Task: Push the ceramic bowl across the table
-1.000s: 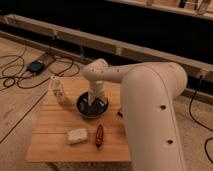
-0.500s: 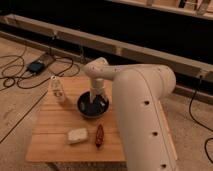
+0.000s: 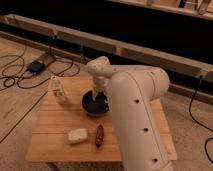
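Observation:
The dark blue-black ceramic bowl point(image 3: 92, 104) sits near the middle of the light-wood table point(image 3: 50, 125). My gripper point(image 3: 97, 96) reaches down from the white arm and sits in or at the bowl's right inner side. The arm's large white body covers the right half of the table and part of the bowl's right rim.
A clear plastic bottle point(image 3: 58, 90) stands at the table's back left. A pale rectangular sponge-like object point(image 3: 78, 135) and a dark red object point(image 3: 99, 136) lie near the front edge. Cables and a black box point(image 3: 36, 65) lie on the floor to the left.
The arm's big white body has shifted left, covering less of the table. The bowl and gripper have moved a little to the right.

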Controlling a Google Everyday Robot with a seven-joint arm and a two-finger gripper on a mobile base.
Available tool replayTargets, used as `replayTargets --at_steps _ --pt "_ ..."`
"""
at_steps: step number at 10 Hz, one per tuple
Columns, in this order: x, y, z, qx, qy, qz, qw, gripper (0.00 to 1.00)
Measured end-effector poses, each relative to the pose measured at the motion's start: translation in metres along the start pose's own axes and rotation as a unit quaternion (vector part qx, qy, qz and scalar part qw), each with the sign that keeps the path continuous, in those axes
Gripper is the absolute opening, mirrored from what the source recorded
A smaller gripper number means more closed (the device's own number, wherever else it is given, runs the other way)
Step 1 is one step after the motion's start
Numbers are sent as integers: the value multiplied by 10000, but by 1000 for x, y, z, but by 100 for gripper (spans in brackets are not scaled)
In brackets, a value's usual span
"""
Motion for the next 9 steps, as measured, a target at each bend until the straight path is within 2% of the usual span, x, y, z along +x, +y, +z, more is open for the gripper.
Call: replayTargets --at_steps 6,9 --pt "-29 -41 -4 267 -178 369 9988 65" --pt "-44 -61 -4 340 -312 553 9974 65"
